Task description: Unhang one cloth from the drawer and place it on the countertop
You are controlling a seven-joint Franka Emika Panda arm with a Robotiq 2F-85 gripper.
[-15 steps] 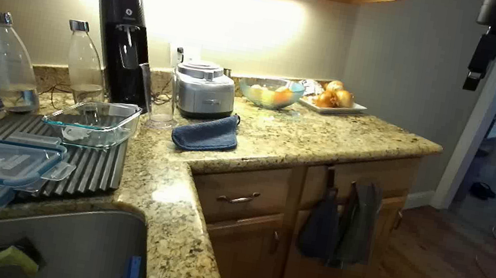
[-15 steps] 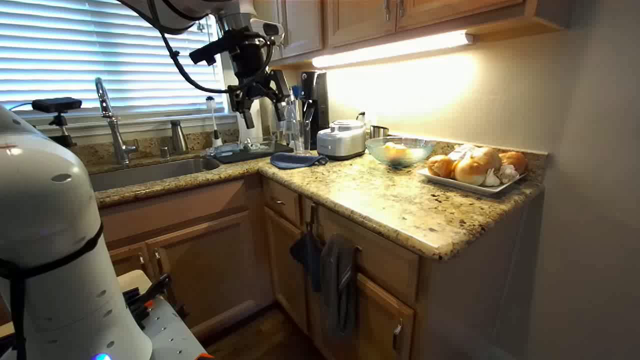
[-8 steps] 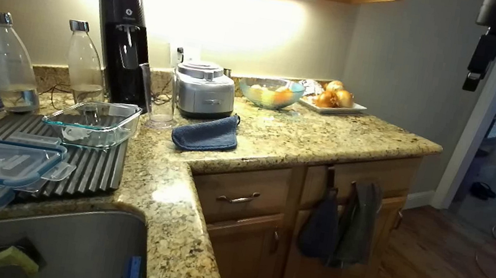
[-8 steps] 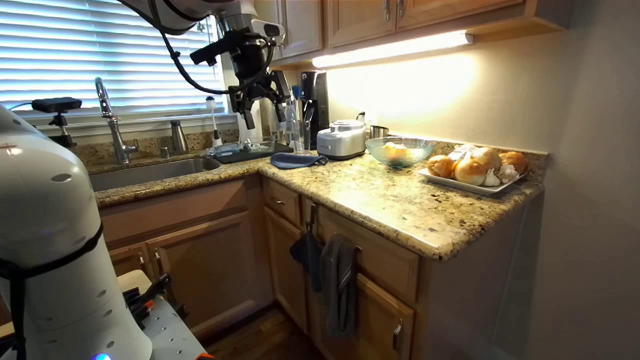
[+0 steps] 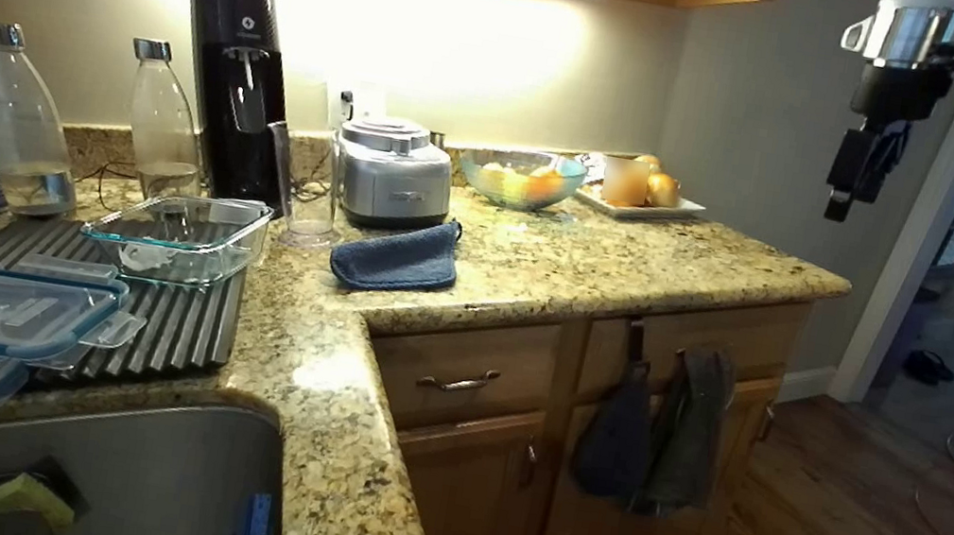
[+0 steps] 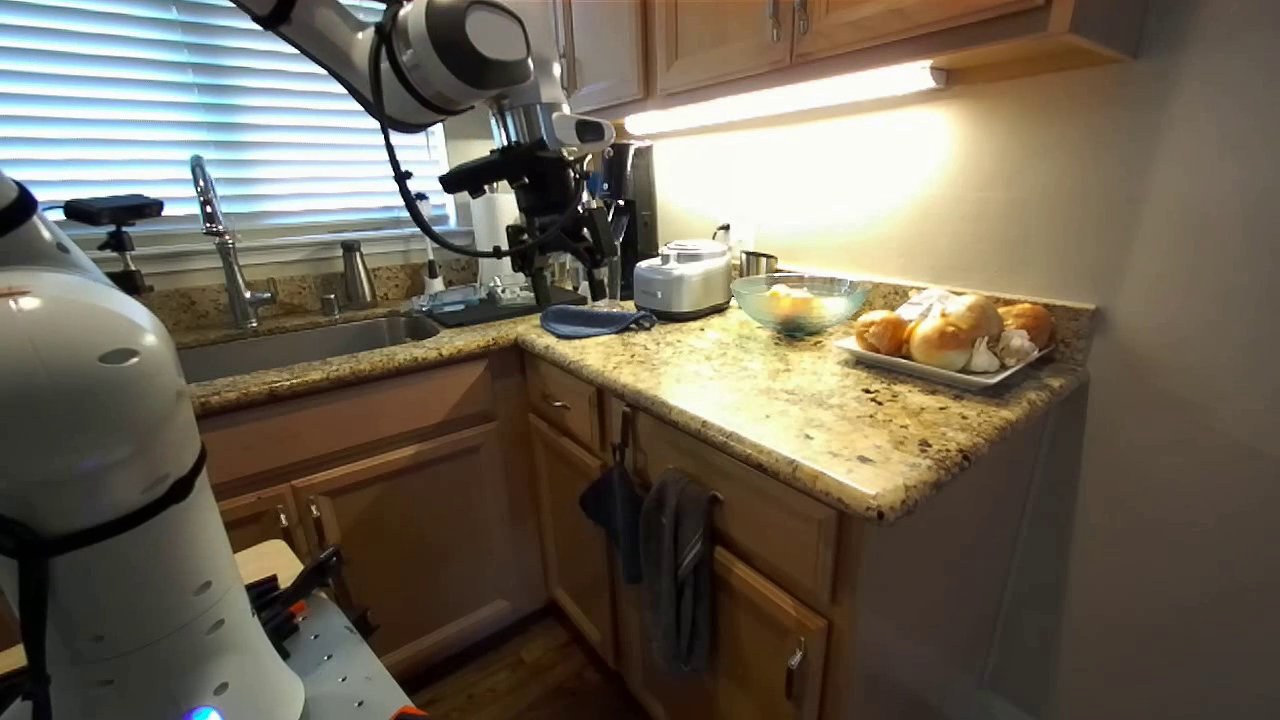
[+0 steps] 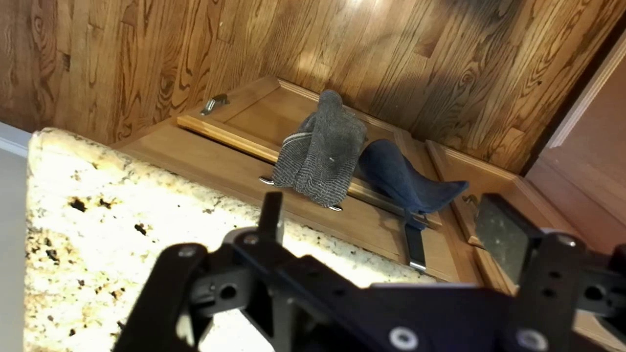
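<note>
Blue cloth (image 7: 398,178) hangs below the wide-spread, empty end effector (image 7: 389,226), which partly hides the countertop (image 7: 137,210) in the wrist view.

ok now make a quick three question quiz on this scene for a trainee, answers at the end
1. True or false: the gripper is open and holds nothing.
2. What is draped over the pull handle of the drawer? (a) glass bowl (b) grey cloth (c) paper towel roll
3. Fill in: the blue cloth hangs, while the folded cloth lies on the ____.

Key: 1 true; 2 b; 3 countertop.
</note>
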